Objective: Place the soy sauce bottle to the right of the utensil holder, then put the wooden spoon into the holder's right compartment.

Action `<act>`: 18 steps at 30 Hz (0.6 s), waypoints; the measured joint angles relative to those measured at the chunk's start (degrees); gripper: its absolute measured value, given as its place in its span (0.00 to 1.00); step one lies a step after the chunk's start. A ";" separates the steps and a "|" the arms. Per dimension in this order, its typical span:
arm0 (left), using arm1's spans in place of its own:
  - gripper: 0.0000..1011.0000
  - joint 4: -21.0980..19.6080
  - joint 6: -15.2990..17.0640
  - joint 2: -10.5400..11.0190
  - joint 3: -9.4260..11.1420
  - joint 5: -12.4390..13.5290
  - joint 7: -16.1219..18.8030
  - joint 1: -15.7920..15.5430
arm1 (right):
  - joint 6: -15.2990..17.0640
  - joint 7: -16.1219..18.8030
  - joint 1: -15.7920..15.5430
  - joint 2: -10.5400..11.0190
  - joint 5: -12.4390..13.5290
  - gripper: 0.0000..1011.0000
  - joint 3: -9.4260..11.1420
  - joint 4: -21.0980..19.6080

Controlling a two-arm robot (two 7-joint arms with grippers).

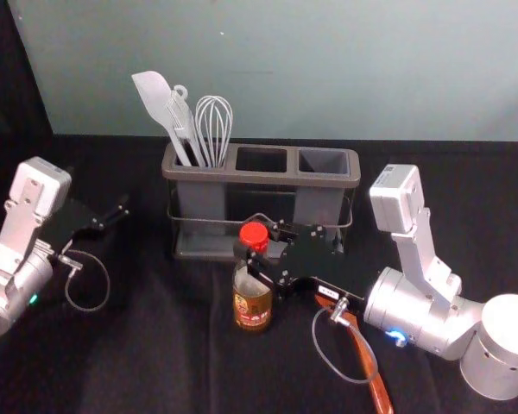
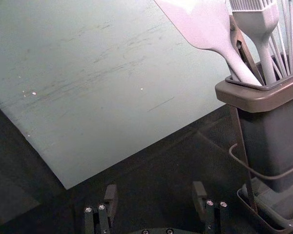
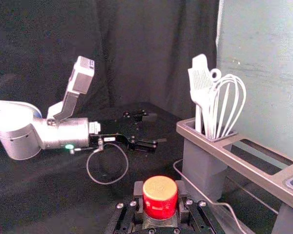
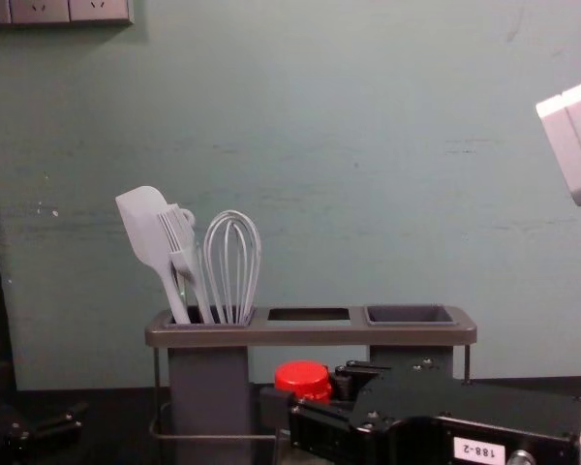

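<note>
A spatula [image 4: 145,225], brush [image 4: 178,235] and whisk [image 4: 233,263] stand near a wall [image 4: 387,194] bearing sockets [image 4: 41,10].

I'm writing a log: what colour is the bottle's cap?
The cap is red, clearest in the right wrist view.

Soft, moderately bright indoor lighting, with local glare.
The wall [image 1: 276,69] is softly lit, while the black cloth [image 1: 155,354] falls into deep shadow; glare whitens the spatula [image 2: 205,24] in the left wrist view and pales the red cap's top [image 3: 159,186] in the right.
</note>
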 joint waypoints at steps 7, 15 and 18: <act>0.99 0.00 0.00 0.00 0.00 0.00 0.00 0.00 | -0.21 0.00 -1.17 1.04 0.49 0.38 1.19 -1.79; 0.99 0.00 0.00 0.00 0.00 0.00 0.00 0.00 | -0.61 -1.49 -5.76 4.90 2.81 0.38 5.83 -7.62; 0.99 0.00 0.00 0.00 0.00 0.00 0.00 0.00 | -1.09 -2.49 -8.57 6.84 3.79 0.38 8.56 -10.05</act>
